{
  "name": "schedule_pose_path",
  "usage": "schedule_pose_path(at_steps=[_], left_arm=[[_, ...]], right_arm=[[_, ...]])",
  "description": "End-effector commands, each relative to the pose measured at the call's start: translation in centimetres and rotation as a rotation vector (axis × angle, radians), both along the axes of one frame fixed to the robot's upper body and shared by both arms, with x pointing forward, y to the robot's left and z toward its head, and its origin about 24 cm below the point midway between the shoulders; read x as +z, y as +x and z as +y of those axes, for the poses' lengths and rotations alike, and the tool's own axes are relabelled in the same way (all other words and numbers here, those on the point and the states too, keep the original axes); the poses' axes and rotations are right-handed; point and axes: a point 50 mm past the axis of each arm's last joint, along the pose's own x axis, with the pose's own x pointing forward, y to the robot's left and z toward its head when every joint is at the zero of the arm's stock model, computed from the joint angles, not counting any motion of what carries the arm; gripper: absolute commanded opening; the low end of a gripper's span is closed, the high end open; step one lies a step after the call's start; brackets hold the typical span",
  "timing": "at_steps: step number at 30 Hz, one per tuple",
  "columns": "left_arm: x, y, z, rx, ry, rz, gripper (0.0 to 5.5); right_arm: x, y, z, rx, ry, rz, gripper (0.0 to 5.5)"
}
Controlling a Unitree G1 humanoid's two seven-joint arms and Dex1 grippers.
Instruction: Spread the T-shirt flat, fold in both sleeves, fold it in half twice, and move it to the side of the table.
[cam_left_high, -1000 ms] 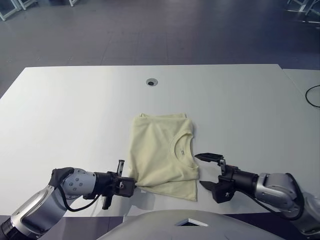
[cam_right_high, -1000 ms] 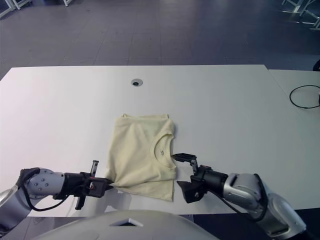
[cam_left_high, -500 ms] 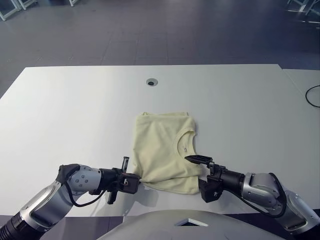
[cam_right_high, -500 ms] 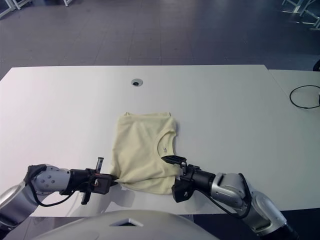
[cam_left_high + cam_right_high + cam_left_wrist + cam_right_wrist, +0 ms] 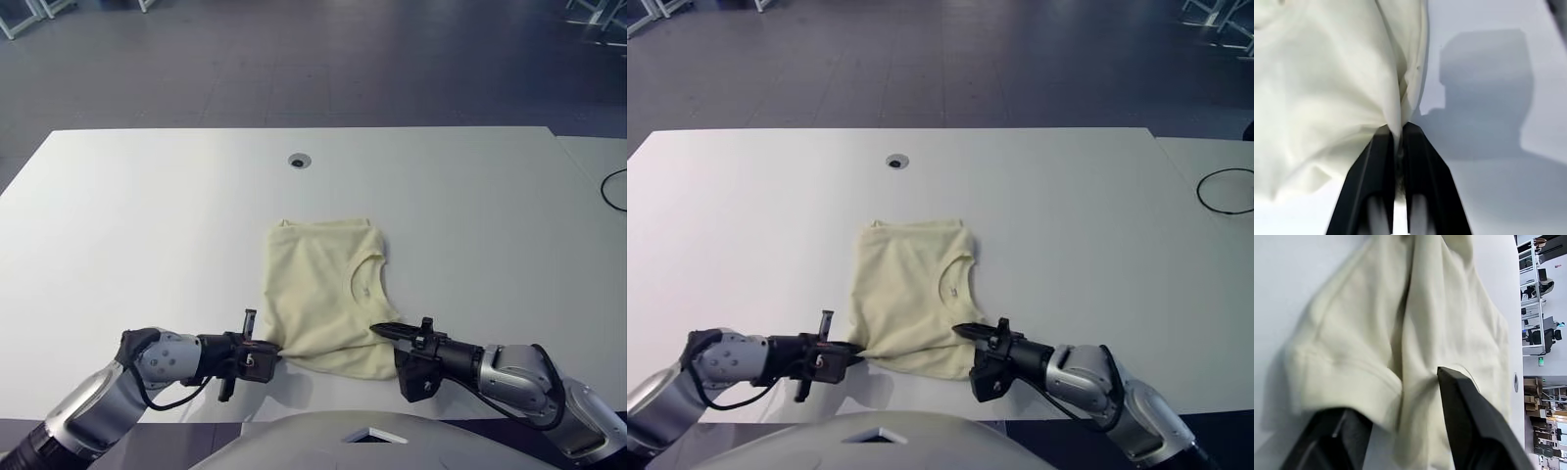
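In the lower left of the head view, the left end effector (image 5: 266, 353) is clenched on the near left corner of the T-shirt (image 5: 323, 289), the cloth bunched in its grip. At lower right, the right end effector (image 5: 394, 352) is released. Its jaws stand apart around the near right corner, seemingly one above and one below the hem. The T-shirt lies folded narrow at the middle of the desk (image 5: 147, 225), collar showing. The half fold looks to be in hand. The right should close on every layer, then both should lift together and carry the near edge level to the far hem. Beyond, a cable hole (image 5: 298, 161) sits at upper middle.
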Motion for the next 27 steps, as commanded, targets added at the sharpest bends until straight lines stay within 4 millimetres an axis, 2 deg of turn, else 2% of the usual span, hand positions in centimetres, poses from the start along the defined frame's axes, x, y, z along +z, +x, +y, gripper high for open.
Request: schedule_pose_path(at_steps=[1,5,9,16,20,24,27], left_arm=[[-5.8,-2.4,1.7,0.053,0.165,0.178,0.07],[-7.8,-3.2,1.3,0.049,0.165,0.194,0.07],[-8.8,-3.8,1.4,0.042,0.176,0.197,0.07],[-8.7,-3.7,4.9,0.051,0.203,0.191,0.07],[-6.9,-2.7,6.6,0.051,0.197,0.177,0.07],[-5.0,-2.3,6.4,0.037,0.175,0.166,0.07],[-4.0,-2.2,6.0,0.026,0.169,0.164,0.07]], right_arm=[[-0.2,0.1,-0.3,0.008,-0.029,0.032,1.48],[0.2,0.9,-0.7,-0.028,-0.036,0.003,0.86],[0.9,2.4,-2.2,-0.079,-0.073,-0.055,0.15],[0.5,1.6,-2.2,-0.055,-0.071,-0.044,0.00],[0.5,1.0,-2.2,-0.034,-0.047,-0.001,0.64],[0.2,0.5,-2.2,0.011,-0.060,-0.006,1.47],[0.2,0.3,-2.3,0.022,-0.060,-0.027,1.85]])
